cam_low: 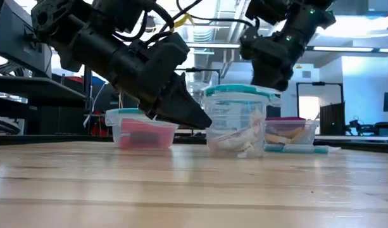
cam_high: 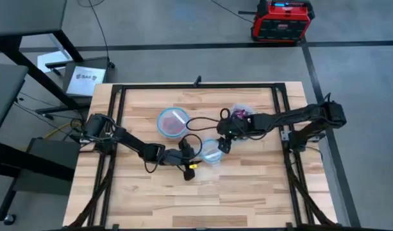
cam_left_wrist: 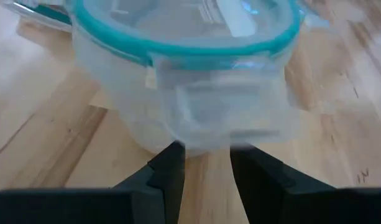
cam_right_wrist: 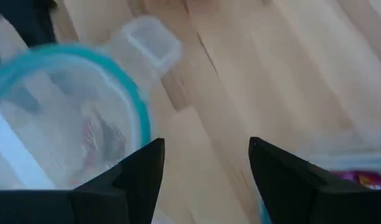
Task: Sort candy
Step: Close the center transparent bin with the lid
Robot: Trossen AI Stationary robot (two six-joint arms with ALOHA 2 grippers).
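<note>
While the small round tub [cam_high: 212,154] stands near the middle of the desk [cam_high: 247,199], we have both arms converging on it. In the high view our left fingers [cam_high: 191,165] sit low, just beside the tub on its left-front side, with a yellow-orange mark on the gripper itself. The left wrist view looks past those fingers [cam_left_wrist: 206,180] straight at the tub's clear wall [cam_left_wrist: 196,106]; they stand slightly apart with bare wood between them and nothing visibly pinched. So the tub lies dead ahead of the left fingers, nearly touching.

Our right fingers [cam_high: 225,142] hover just above and behind the tub. In the right wrist view they [cam_right_wrist: 206,180] are spread wide and empty, the teal rim [cam_right_wrist: 125,81] off to one side.

The candy is already split: pale sticks inside the small tub [cam_low: 235,136], red packets in the larger round container [cam_high: 174,120], and more pieces in the low container [cam_low: 292,134] beyond. The left arm stretches low and long across the desk; the right reaches in from its side, wrist angled down. We judge the left is nearer for any drop into the tub.
</note>
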